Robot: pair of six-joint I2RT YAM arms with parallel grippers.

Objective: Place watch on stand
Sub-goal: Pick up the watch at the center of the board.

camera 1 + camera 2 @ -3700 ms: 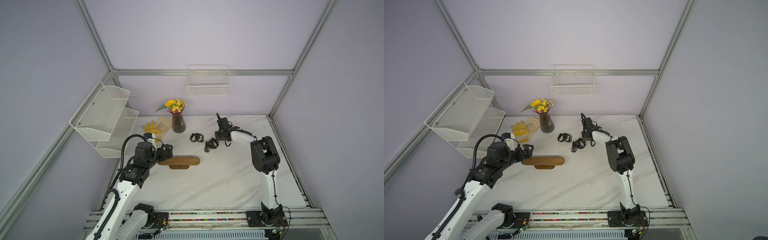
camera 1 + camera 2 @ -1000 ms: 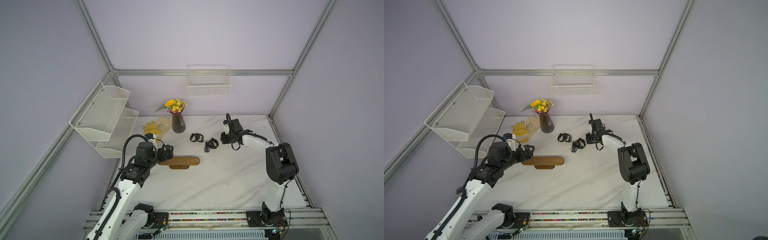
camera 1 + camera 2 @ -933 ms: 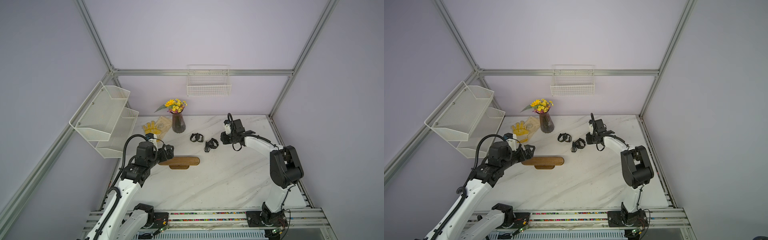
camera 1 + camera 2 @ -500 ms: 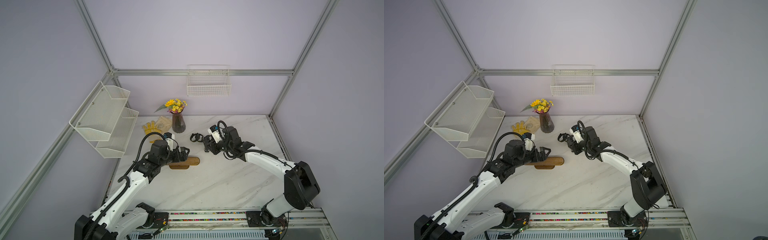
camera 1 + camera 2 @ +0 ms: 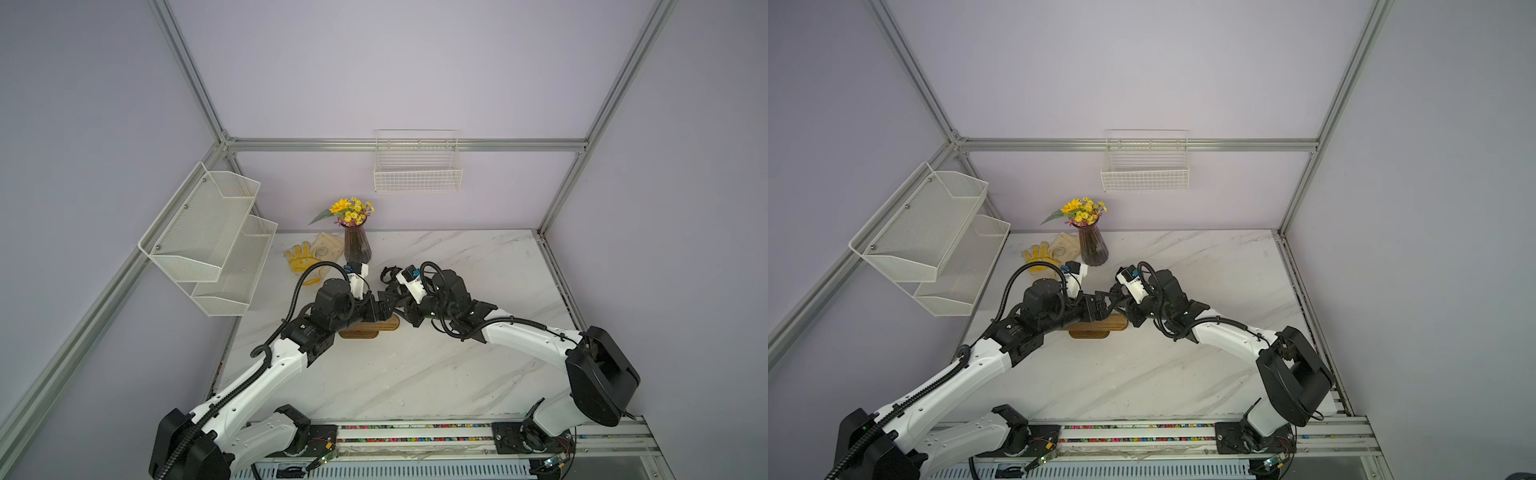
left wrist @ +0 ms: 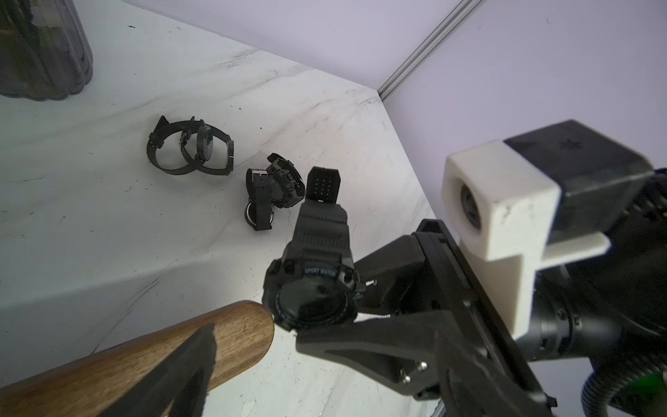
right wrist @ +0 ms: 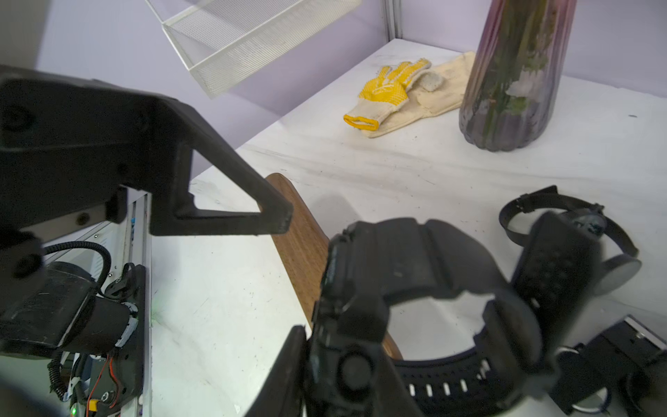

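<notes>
Now the step in hand is the threading of the watch onto the stand. The right gripper (image 6: 330, 310) is closed on the watch (image 6: 310, 299): its 2 fingers pinch it at the case, and the strap is fastened into a loop. In the left wrist view the watch face sits just beside the rounded end of the stand (image 6: 238, 330). Whether they touch, the pictures do not settle. The loop is not yet around the stand, which lies on the table (image 6: 108, 224) under the left gripper (image 5: 376, 309).

The jaws of the left gripper look wide apart. Only 1 finger (image 7: 231, 205) shows clearly, with its tip at the top of the wood. It holds nothing that can be seen, and whether it presses on the stand cannot be told.

Other watches (image 6: 195, 151) lie on the table behind, well apart from the work.

The next move probably asks the right arm to line the opening of the loop with the long axis of the stand, then to push the loop over the rounded end and along the wood. The loop seems only a little wider than the wood, so the aim must be good. If the strap catches, the stand may slide, so the left gripper should steady it.
</notes>
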